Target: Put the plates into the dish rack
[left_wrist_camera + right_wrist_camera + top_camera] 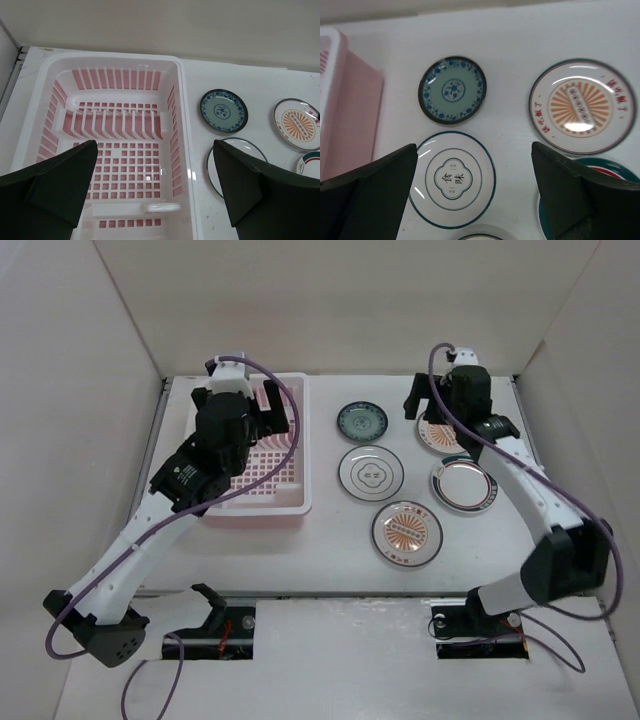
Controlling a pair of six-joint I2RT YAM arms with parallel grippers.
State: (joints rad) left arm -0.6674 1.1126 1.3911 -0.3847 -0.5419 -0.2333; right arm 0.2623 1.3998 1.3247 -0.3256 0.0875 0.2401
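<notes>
Dish rack [265, 508] sits on the left half of the table [330, 560]. It is empty, and the row of upright dividers across its middle shows clean in the left wrist view.

All five plates lie flat on the table to the right of the rack; none is loaded.
- Inner column: blue-green plate [362, 422] farthest back, white plate [371, 471] just in front of it, near sunburst plate [407, 533] closest to the arm bases.
- Outer column: far sunburst plate [581, 106] and red-and-green-rimmed plate [463, 486]. They are very close and possibly touching, but the right wrist view crops that edge, so I can't say.

Left gripper [154, 147] hangs over the rack, jaws spread wide, nothing in them. Right gripper [473, 147] hangs over the plate cluster, between the blue-green plate and the far sunburst plate. Its jaws are equally wide and also empty.

Risks from here, as I judge them:
- Flat plates give the fingers only a low rim. A pinch from above may skate off, or shove the plate instead of lifting it.
- The plates are crowded. A finger lowered beside one could knock or ride onto its neighbour, worst in the outer pair.
- A plate set between the dividers off vertical could tip and fall flat onto the rack floor.
- The left arm is parked over the rack. If the right arm carries a plate across, the two could meet above it.
</notes>
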